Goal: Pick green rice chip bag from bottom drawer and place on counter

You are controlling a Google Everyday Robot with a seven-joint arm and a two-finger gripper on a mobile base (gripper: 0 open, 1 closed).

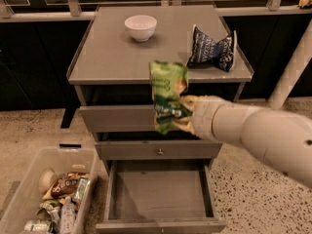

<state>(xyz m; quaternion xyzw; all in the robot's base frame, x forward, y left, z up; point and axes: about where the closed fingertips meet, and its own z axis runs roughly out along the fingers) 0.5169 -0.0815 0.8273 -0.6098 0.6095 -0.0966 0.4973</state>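
Observation:
The green rice chip bag [167, 97] hangs upright in the air in front of the cabinet, its top above the counter's front rim. My gripper [184, 115] is shut on the bag's lower right side, reaching in from the right on a white arm. The bottom drawer [158, 189] is pulled open below and its floor is bare. The counter [112, 52] is the flat grey top of the cabinet, just behind the bag.
A white bowl [140, 27] stands at the counter's back middle. A dark blue-and-white snack bag [211, 49] lies at its right. A clear bin [29, 189] of mixed snacks sits on the floor at the lower left. The two upper drawers are closed.

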